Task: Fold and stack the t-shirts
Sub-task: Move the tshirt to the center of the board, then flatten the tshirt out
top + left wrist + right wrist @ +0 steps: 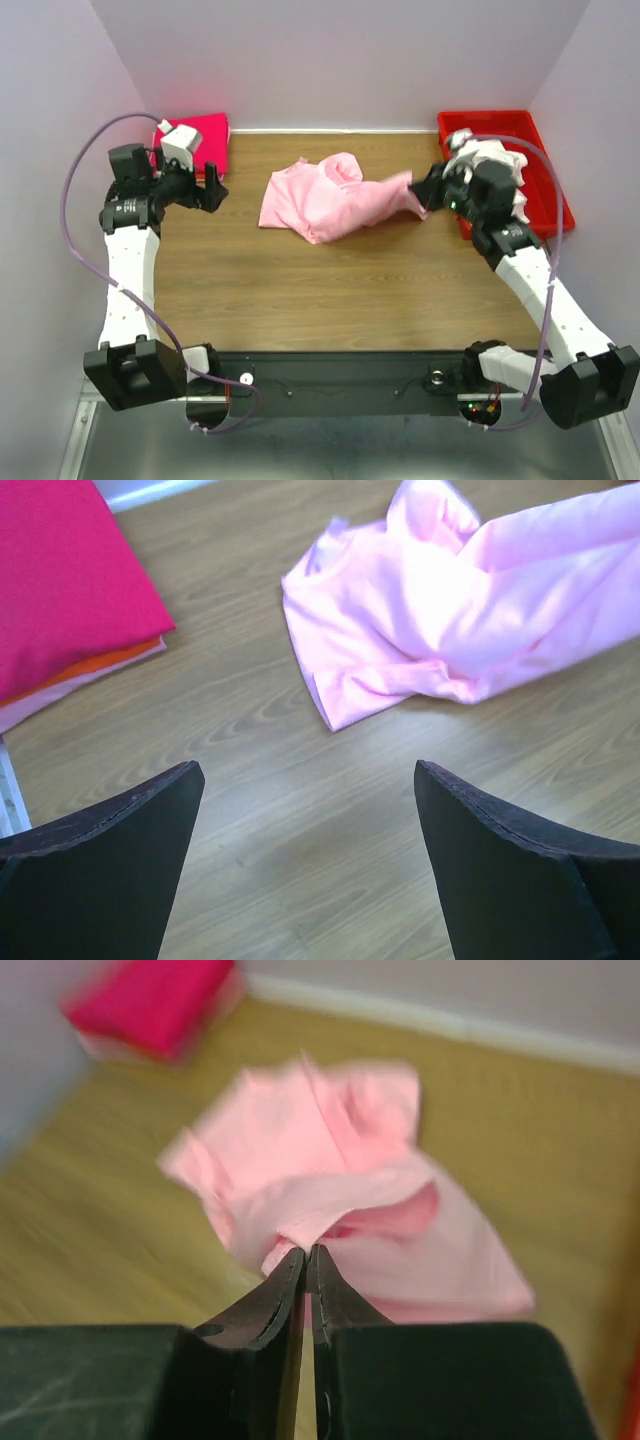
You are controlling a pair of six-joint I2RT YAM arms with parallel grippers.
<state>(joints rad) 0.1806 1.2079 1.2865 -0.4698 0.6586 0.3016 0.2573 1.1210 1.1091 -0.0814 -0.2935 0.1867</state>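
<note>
On the bench (300,290), a crumpled light pink t-shirt (330,200) lies centre, its right edge pinched by the right end effector (422,195); the left end effector (210,190) gapes open beside the magenta t-shirt stack (205,135).

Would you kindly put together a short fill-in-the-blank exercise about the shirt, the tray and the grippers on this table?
1. The crumpled shirt in the middle of the table is light ___.
2. The gripper pinching its edge belongs to the ___ arm.
3. The left gripper hangs over bare wood with its jaws ___.
4. The tray at the far right corner is ___.

Missing words: pink; right; open; red.
</note>
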